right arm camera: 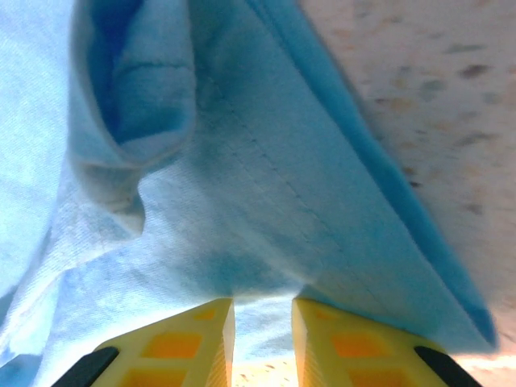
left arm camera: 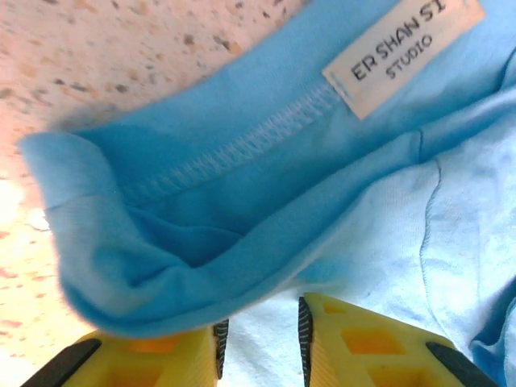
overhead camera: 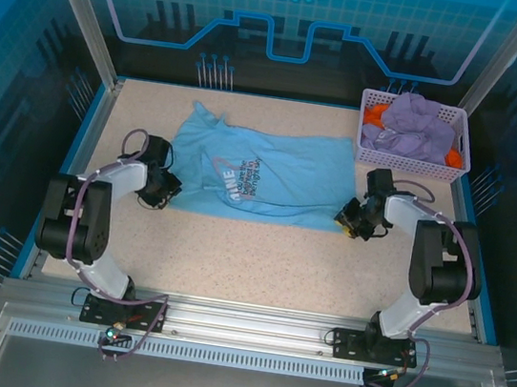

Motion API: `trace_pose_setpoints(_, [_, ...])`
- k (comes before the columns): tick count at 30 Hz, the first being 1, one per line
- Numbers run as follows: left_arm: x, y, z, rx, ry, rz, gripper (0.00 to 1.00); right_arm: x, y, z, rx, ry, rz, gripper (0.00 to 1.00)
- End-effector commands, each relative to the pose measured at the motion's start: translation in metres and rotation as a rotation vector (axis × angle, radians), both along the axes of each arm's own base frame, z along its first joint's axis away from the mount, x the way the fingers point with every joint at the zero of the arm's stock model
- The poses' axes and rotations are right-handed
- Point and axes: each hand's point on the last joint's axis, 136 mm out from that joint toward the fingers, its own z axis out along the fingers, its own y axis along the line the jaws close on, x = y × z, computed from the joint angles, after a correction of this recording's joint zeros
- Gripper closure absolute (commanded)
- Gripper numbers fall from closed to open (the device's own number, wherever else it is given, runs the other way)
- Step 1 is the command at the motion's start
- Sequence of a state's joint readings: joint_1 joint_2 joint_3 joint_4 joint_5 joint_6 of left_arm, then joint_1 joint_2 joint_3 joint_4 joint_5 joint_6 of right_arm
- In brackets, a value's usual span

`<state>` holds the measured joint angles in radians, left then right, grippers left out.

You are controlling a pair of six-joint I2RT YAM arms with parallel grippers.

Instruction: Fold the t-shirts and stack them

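1. The blue t-shirt is lying spread out sideways in the middle of the table. The other 2, a purple shirt and an orange shirt, are bunched up in the basket at the far right corner.
2. The left gripper is down at the near-left corner, by the neck label. Its jaws are a bit apart with cloth lying flat in the gap, so it looks let go to me, not pinched.
3. Same deal for the right gripper at the near-right hem: small gap, nothing clamped.
4. My guess is the first fold is up next.
5. To do it well, bite just 1 edge layer at both ends at once, lift evenly, and carry it straight across so the near edge stays taut.
6. Watch the rumpled fold by the left fingers, which could get trapped.
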<state>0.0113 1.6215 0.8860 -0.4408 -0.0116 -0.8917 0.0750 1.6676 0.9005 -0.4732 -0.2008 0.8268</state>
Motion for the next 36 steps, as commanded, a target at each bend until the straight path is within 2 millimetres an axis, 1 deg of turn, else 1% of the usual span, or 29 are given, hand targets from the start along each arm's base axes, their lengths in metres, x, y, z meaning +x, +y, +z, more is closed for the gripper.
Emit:
trace_pose_setpoints(1, [-0.013,0.019,0.009,0.068,0.007,0.035,0.67,-0.033,-0.023,-0.007,-0.054,0.091,-0.080,0.74])
trace_pose_setpoints(4, [-0.022,0.028,0.008,0.070,0.002,0.079,0.66,-0.038,-0.026,-0.008,-0.020,0.092,-0.106,0.74])
trace_pose_setpoints(6, [-0.025,0.029,0.005,0.047,-0.001,0.096,0.65,-0.041,-0.027,-0.009,-0.033,0.095,-0.091,0.74])
trace_pose_setpoints(7, [-0.023,0.027,0.007,0.040,-0.008,0.088,0.66,-0.042,-0.028,-0.008,-0.047,0.091,-0.078,0.74])
trace_pose_setpoints(8, [-0.020,0.023,0.010,0.030,-0.025,0.063,0.68,-0.040,-0.027,-0.004,-0.054,0.068,-0.060,0.74])
trace_pose_setpoints(10, [-0.014,0.015,0.023,0.037,-0.065,0.013,0.72,-0.035,-0.021,0.007,-0.055,0.005,-0.024,0.76])
trace_pose_setpoints(12, [-0.007,0.000,0.044,0.040,-0.130,-0.060,0.73,-0.031,-0.016,0.023,-0.082,-0.062,0.027,0.77])
trace_pose_setpoints(13, [-0.006,-0.008,0.053,0.050,-0.142,-0.092,0.73,-0.030,-0.013,0.031,-0.098,-0.088,0.054,0.77])
trace_pose_setpoints(15, [-0.006,-0.029,0.070,0.065,-0.173,-0.162,0.82,-0.029,-0.004,0.046,-0.139,-0.146,0.104,0.81])
trace_pose_setpoints(17, [-0.008,-0.051,0.080,0.073,-0.198,-0.214,0.92,-0.028,0.012,0.054,-0.151,-0.202,0.153,0.86])
trace_pose_setpoints(18, [-0.008,-0.062,0.081,0.057,-0.208,-0.225,0.97,-0.028,0.021,0.057,-0.153,-0.228,0.179,0.91])
trace_pose_setpoints(19, [-0.007,-0.072,0.081,0.029,-0.217,-0.230,0.99,-0.027,0.028,0.058,-0.152,-0.243,0.198,0.95])
trace_pose_setpoints(20, [-0.006,-0.081,0.079,0.005,-0.220,-0.234,1.00,-0.026,0.035,0.057,-0.149,-0.246,0.211,1.00])
trace_pose_setpoints(23, [0.001,-0.102,0.076,-0.003,-0.214,-0.261,1.00,-0.021,0.050,0.047,-0.128,-0.203,0.229,1.00])
trace_pose_setpoints(25, [0.007,-0.110,0.070,0.022,-0.207,-0.279,1.00,-0.021,0.055,0.035,-0.136,-0.157,0.236,1.00])
trace_pose_setpoints(27, [0.013,-0.106,0.050,0.042,-0.167,-0.256,1.00,-0.011,0.063,0.034,-0.129,-0.151,0.233,1.00])
trace_pose_setpoints(29, [0.019,-0.104,0.031,0.026,-0.127,-0.240,1.00,-0.007,0.068,0.028,-0.130,-0.138,0.238,1.00])
trace_pose_setpoints(32, [0.026,-0.101,0.013,0.046,-0.116,-0.234,1.00,-0.005,0.073,0.021,-0.157,-0.114,0.245,1.00])
trace_pose_setpoints(36, [0.021,-0.093,-0.007,0.047,-0.076,-0.197,1.00,-0.011,0.071,0.009,-0.202,-0.058,0.228,1.00])
